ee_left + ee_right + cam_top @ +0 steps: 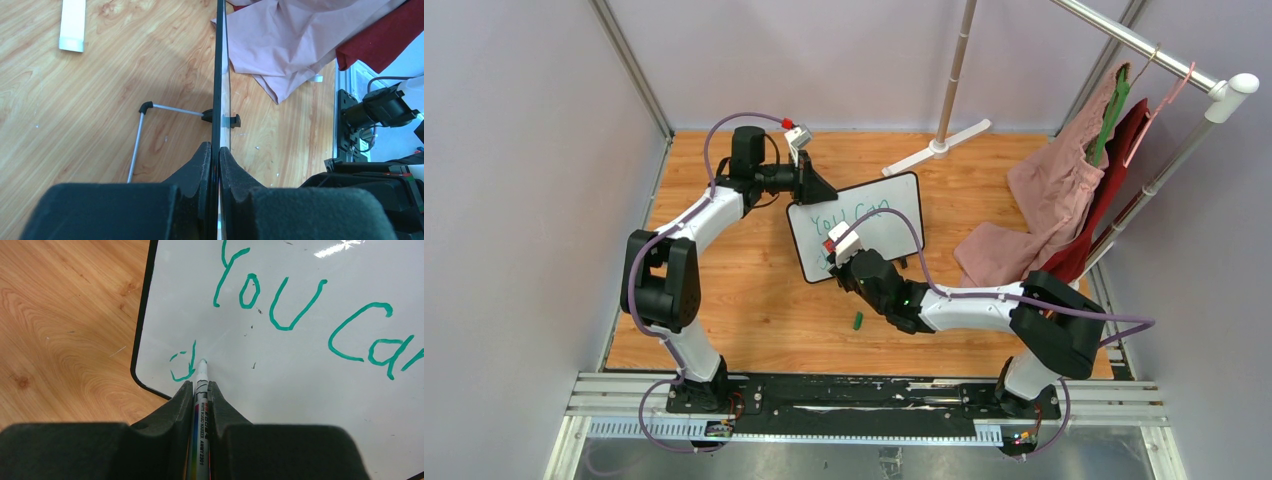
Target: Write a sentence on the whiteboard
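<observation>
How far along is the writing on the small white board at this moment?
Done: the green handwritten words "You can" fill the first line of the small black-edged whiteboard. In hand: the left tool clamps the board's edge, and the right tool grips a white marker pen, its tip at the board beside a green "d" that opens line two. Left: the rest of that line, which is blank.

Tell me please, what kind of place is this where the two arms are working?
Probably a robot test booth in a lab: plain panel walls enclose a wooden table, a metal mounting rail lines its near edge, and a clothes rack stands at one side.
</observation>
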Robot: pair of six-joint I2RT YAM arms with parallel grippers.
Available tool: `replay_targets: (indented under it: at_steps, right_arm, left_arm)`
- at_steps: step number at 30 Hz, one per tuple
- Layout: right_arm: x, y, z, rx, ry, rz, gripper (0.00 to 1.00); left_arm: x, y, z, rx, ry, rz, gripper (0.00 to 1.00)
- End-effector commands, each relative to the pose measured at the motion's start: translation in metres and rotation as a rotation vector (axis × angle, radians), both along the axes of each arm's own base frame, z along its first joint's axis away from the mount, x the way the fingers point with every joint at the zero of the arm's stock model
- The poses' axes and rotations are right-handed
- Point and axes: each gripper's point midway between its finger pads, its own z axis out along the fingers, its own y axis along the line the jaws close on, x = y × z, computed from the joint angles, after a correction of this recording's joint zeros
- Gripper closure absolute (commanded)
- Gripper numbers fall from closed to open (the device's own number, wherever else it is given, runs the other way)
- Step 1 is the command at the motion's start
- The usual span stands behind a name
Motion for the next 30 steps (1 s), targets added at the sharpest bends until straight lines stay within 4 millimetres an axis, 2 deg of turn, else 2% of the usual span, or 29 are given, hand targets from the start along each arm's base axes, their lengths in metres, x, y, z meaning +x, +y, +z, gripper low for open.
replay_targets:
  at_steps: [1, 10, 15, 30]
  right_arm:
    - [0.006, 0.002, 0.001, 0.024, 0.008, -0.017, 1.0]
    - [-0.002, -0.009, -0.021, 0.001, 0.058, -0.03, 1.0]
    - [-0.003, -0.016, -0.027, -0.01, 0.066, -0.045, 1.0]
    - [0.011, -0.033, -0.018, -0.021, 0.047, -0.115, 1.0]
  left_arm:
    - [-0.008, -0.002, 0.0, 0.01, 0.012, 0.003, 1.0]
    - [-0.008, -0.002, 0.001, 0.009, 0.011, 0.003, 1.0]
    - [-0.008, -0.002, 0.001, 0.008, 0.011, 0.003, 1.0]
    - [-0.009, -0.002, 0.0, 0.009, 0.012, 0.002, 1.0]
